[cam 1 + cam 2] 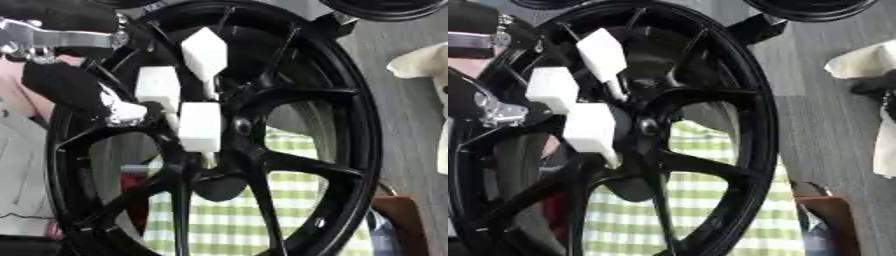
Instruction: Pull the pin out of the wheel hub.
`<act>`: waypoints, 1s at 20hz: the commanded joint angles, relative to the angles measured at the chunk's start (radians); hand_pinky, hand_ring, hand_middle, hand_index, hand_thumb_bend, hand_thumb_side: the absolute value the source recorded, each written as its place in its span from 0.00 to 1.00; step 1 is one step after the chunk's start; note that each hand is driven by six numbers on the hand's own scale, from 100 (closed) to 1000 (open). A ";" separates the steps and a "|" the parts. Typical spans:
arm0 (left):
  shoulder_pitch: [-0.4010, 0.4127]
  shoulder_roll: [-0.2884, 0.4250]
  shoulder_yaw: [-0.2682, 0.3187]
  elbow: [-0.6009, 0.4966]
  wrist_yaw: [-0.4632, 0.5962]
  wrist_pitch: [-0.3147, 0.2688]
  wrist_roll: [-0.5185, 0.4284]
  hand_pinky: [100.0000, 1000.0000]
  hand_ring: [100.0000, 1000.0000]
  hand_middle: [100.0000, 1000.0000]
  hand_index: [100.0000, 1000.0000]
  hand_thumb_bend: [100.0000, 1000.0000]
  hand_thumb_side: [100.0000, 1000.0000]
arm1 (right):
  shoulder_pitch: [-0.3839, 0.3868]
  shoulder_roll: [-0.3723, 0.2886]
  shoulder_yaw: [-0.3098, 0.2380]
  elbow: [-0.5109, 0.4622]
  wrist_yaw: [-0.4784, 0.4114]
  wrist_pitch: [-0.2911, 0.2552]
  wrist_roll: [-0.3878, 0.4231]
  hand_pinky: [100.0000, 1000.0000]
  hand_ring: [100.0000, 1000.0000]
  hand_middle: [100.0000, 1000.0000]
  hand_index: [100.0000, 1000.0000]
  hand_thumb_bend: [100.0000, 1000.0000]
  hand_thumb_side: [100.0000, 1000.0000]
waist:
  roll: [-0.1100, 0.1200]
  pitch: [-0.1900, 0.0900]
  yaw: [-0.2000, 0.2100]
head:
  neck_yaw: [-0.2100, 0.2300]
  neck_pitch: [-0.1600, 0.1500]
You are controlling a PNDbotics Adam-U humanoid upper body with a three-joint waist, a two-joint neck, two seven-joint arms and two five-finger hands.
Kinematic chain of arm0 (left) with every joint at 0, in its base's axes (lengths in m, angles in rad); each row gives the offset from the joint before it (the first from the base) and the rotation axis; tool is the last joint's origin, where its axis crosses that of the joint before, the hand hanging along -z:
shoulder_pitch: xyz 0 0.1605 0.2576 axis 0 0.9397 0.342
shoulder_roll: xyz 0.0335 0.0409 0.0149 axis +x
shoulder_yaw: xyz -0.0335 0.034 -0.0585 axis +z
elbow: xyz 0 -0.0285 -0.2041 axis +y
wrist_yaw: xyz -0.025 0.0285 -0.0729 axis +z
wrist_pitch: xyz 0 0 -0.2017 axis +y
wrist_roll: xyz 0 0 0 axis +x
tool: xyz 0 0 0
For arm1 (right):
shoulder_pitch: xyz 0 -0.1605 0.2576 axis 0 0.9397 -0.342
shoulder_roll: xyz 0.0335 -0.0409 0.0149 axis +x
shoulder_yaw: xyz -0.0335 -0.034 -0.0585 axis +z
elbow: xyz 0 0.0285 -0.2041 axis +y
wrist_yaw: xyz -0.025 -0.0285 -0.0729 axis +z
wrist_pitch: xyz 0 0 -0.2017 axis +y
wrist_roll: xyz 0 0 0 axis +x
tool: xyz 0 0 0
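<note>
A black spoked wheel (350, 100) lies flat and fills both views, its hub (241, 125) near the middle. Three white block-headed pins stick out around the hub: a top one (204, 52), a left one (157, 87) and a lower one (200, 126). My left arm, silver and black, comes in from the upper left. My left hand (66, 87) sits against the rim just left of the left pin, with a silvery part (122, 111) touching that pin's lower corner. Whether it holds the pin is hidden. My right hand shows in neither view.
A green-and-white checked cloth (227, 220) lies behind the lower spokes. Cream fabric (868, 60) rests on the grey floor at the right, a brown object (398, 215) at the lower right. Another black wheel (385, 7) shows at the top edge.
</note>
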 commanded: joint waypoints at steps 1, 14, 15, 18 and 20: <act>-0.008 0.014 0.008 -0.008 -0.014 0.016 -0.006 0.92 0.89 0.76 0.90 0.19 0.65 | -0.004 -0.014 -0.003 -0.024 -0.005 0.001 -0.001 0.97 0.76 0.61 0.62 0.00 0.74 | -0.004 -0.019 -0.002 | 0.006 -0.013; -0.005 0.008 0.008 -0.008 -0.011 0.029 -0.004 0.89 0.83 0.70 0.83 0.04 0.59 | -0.003 -0.010 -0.002 -0.024 -0.006 0.001 0.001 0.97 0.76 0.61 0.62 0.00 0.74 | -0.006 -0.016 -0.003 | 0.009 -0.015; -0.006 0.008 0.008 -0.008 -0.008 0.031 -0.001 0.89 0.83 0.68 0.82 0.03 0.59 | -0.003 -0.010 -0.002 -0.024 -0.006 0.001 0.001 0.97 0.76 0.61 0.62 0.00 0.74 | -0.006 -0.016 -0.003 | 0.009 -0.015; -0.007 0.007 0.007 -0.008 0.001 0.035 0.007 0.88 0.80 0.64 0.79 0.03 0.58 | -0.003 -0.009 -0.002 -0.024 -0.006 0.002 0.002 0.98 0.76 0.61 0.62 0.00 0.74 | -0.005 -0.016 -0.002 | 0.010 -0.016; -0.008 0.006 0.007 -0.008 0.004 0.036 0.011 0.88 0.80 0.62 0.77 0.03 0.56 | -0.003 -0.008 -0.003 -0.025 -0.006 0.002 0.002 0.98 0.76 0.61 0.62 0.00 0.74 | -0.006 -0.016 -0.003 | 0.010 -0.018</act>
